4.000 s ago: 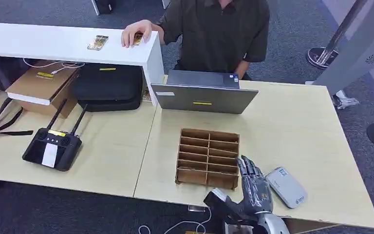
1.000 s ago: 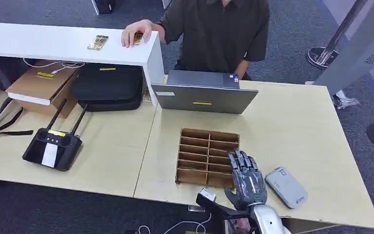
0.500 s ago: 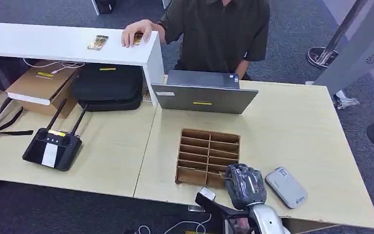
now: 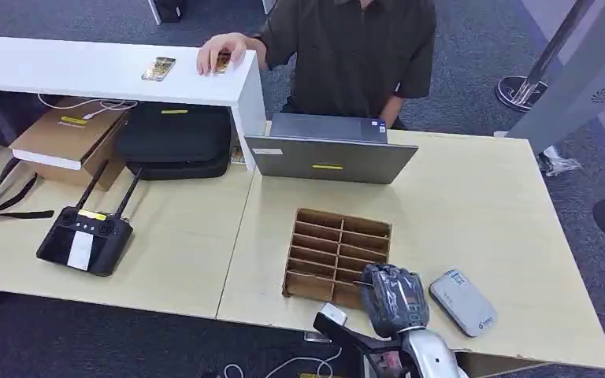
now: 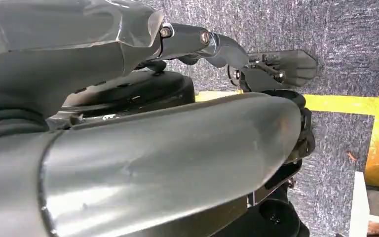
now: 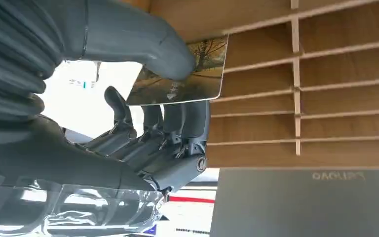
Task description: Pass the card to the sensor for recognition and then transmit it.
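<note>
My right hand is curled over the near right corner of the brown slotted card box. In the right wrist view its thumb and fingers pinch a card printed with a tree picture, right at the box's slots. The grey-white card sensor lies flat on the table just right of this hand. My left hand hangs over dark floor with its fingers stretched out and nothing in them.
An open grey laptop lies behind the box, and a person in a dark shirt sits beyond it. Their hand rests on a white shelf beside another card. A black remote controller lies on the left table.
My right hand moved only slightly at the box's near right corner. Its fingers, spread before, have curled in over the slots and onto the card.
</note>
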You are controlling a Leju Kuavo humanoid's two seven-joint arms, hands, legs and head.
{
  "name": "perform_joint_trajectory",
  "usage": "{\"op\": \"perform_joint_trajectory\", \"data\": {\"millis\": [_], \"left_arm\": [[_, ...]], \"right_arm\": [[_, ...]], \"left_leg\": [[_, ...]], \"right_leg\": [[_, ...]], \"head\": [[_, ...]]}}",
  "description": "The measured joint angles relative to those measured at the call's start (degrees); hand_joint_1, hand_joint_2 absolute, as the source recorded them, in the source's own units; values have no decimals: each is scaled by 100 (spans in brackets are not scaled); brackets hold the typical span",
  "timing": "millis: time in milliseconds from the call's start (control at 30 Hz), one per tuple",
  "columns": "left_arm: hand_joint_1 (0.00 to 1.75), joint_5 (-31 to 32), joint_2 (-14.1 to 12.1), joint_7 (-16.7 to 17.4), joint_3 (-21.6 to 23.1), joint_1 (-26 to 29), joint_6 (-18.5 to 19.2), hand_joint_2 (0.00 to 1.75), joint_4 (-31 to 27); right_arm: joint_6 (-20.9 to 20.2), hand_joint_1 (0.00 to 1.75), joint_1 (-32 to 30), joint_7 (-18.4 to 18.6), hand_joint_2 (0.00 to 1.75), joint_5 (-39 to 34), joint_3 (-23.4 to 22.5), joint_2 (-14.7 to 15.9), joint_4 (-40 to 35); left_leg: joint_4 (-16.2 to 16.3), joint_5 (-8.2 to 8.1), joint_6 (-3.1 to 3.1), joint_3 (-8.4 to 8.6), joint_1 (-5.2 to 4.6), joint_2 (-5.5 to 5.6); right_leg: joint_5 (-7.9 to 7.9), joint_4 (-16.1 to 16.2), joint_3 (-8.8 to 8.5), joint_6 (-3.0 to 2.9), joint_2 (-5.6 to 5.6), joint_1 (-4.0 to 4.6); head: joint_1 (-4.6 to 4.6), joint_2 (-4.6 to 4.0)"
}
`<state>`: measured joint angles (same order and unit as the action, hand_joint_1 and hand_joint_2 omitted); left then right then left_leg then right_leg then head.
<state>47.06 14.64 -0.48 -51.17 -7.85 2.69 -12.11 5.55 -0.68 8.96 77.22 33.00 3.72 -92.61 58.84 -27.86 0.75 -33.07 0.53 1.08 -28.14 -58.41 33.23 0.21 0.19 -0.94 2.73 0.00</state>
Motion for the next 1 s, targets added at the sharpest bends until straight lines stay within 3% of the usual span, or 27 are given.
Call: {"op": "perform_joint_trajectory", "data": {"millis": [133,200,500,633,767,1000], "left_arm": [[0,-48,0,-88,2,28,-15,0,0],[0,-68,4,-182,11,56,-39,0,0],[0,-101,20,-216,103,71,-133,0,0],[0,-164,22,-170,103,70,-157,0,0],[0,-171,28,-151,103,72,-175,0,0],[0,-33,-7,83,219,46,-57,0,0]], "right_arm": [[633,175,-1,-20,175,114,-50,-9,-153],[1250,175,-9,-50,175,186,-162,-9,-385],[3227,175,-310,-295,175,418,-870,68,-1592],[3358,175,-591,-693,175,417,-1220,66,-2156],[3362,175,-793,-859,175,387,-1482,22,-2501],[3362,175,-812,-1345,175,-313,-1663,17,-2535]], "left_leg": [[0,0,0,1,0,0],[0,0,0,0,-1,0],[1,-1,-2,1,-4,0],[1,-2,-2,1,-3,0],[1,-2,-2,2,-3,0],[1,0,0,2,-2,-2]], "right_leg": [[0,0,0,0,0,0],[0,0,1,0,0,-1],[0,1,0,0,-1,-2],[0,1,0,0,-2,-2],[0,1,0,0,-1,-1],[2,-1,-5,1,0,-1]], "head": [[0,0],[0,0],[0,0],[0,0],[0,0],[0,0]]}}
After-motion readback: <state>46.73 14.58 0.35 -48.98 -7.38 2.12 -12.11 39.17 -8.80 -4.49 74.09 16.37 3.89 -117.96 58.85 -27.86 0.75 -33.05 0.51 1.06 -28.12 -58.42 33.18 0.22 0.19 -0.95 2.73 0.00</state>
